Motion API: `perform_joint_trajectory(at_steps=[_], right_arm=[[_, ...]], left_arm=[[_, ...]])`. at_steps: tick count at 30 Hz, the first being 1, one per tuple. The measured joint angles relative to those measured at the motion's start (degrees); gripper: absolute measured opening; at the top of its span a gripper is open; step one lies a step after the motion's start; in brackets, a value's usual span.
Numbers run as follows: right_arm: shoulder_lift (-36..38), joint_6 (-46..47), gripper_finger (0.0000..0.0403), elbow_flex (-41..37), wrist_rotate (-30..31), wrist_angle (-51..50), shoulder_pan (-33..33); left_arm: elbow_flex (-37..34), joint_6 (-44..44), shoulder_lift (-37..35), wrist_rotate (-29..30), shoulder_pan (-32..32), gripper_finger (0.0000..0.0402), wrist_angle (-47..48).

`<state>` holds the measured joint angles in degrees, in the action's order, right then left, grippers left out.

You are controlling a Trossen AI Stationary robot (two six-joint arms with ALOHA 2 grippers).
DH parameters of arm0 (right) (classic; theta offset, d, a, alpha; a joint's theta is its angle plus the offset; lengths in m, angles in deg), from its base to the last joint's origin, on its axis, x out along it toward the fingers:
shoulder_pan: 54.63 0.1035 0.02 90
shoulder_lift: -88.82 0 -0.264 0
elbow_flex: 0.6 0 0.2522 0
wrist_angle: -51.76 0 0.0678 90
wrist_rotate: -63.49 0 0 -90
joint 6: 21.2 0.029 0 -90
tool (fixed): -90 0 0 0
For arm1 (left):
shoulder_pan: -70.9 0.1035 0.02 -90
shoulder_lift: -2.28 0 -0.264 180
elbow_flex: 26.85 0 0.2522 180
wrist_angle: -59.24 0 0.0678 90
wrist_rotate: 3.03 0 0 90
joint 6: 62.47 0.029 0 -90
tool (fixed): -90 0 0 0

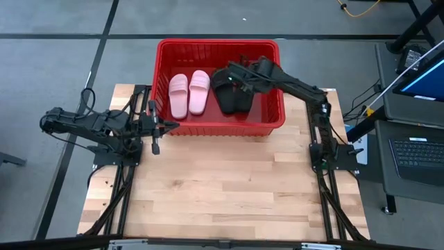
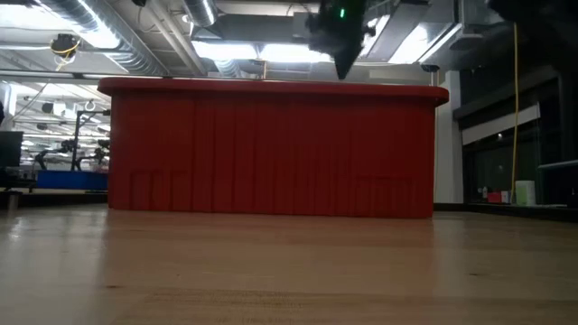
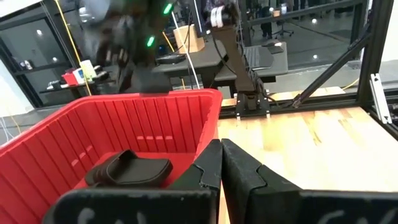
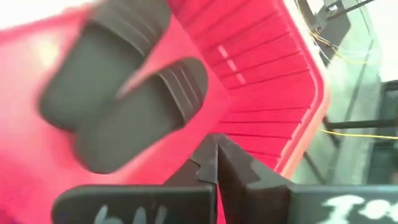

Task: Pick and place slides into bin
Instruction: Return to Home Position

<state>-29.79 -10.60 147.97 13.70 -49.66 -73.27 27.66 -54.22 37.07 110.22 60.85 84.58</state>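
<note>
The red bin (image 1: 161, 83) stands at the table's far side. Two pale pink slides (image 1: 189, 93) lie side by side on its floor at the left. Two black slides (image 1: 232, 98) lie next to them; in the right wrist view the black slides (image 4: 124, 93) lie soles down, close together. My right gripper (image 4: 216, 163) is shut and holds nothing; it hangs above the black slides, over the bin's far part (image 1: 220, 75). My left gripper (image 3: 221, 163) is shut with nothing in it and waits outside the bin's near left corner (image 1: 169, 126).
The bin's front wall (image 2: 271, 149) fills the middle of the low view, with my right gripper (image 2: 341, 41) above its rim. Bare wooden table (image 1: 229, 187) lies in front of the bin. A desk with a laptop (image 1: 416, 149) stands off the table's right side.
</note>
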Motion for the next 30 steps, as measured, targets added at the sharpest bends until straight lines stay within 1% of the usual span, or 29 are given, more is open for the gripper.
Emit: perform_joint_trajectory(at_steps=[3, 8, 11, 15, 20, 24, 27, 30], right_arm=[[2.7, 4.3, 0.0004, 0.0, 0.6, 0.1, 4.3], [4.3, 7.7, 0.0003, 0.0, 1.1, 2.1, 11.9], [4.4, 8.7, 0.0002, -0.8, 3.4, 4.6, 16.0], [4.3, 10.0, 0.0002, -4.5, 4.1, 8.0, 19.8], [4.2, 14.0, 0.0002, -12.4, 4.3, 12.3, 23.4], [4.2, 16.1, 0.0002, -17.6, 4.2, 15.2, 27.1], [4.6, 18.0, 0.0002, -19.6, 4.0, 16.0, 29.8], [6.3, 19.2, 0.0002, -19.8, 4.1, 17.4, 32.6]], left_arm=[[0.0, 0.0, -0.7, 0.0, 0.0, 0.0002, 1.0], [0.0, 0.0, -2.7, 0.0, 0.0, 0.0002, 3.7], [0.0, 0.0, -4.0, 0.0, 0.0, 0.0002, 4.2], [0.0, 0.0, -5.4, -0.4, 0.0, 0.0002, 5.3], [-0.2, 0.9, -6.3, -4.3, 0.0, 0.0002, 6.6], [-2.8, 2.2, -7.8, -5.2, 0.0, 0.0002, 6.3], [-5.2, 1.9, -9.9, -5.2, 0.0, 0.0003, 6.2], [-7.3, -0.2, -13.2, -6.2, 0.0, 0.0002, 6.4]])
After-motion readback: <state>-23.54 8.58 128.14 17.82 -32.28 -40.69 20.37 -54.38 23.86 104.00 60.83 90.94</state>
